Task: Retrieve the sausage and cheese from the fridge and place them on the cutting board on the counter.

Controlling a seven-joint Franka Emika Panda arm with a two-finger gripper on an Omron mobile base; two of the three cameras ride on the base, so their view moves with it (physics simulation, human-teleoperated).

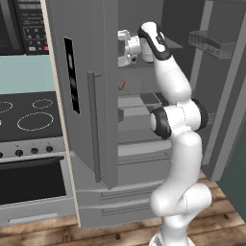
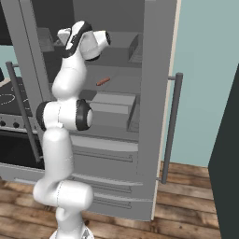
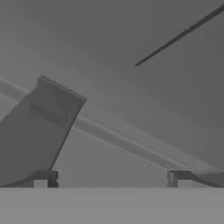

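Right now I have the gripper (image 3: 111, 177) spread wide, gripping nothing, in front of the fridge's shelves, at the inner side of the left door. Risk: I reach too high, clip the shelf, or nudge the link away.

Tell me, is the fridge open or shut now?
Open. Both doors of the fridge are swung outward, so its grey shelves show, with the sausage lying on one shelf.
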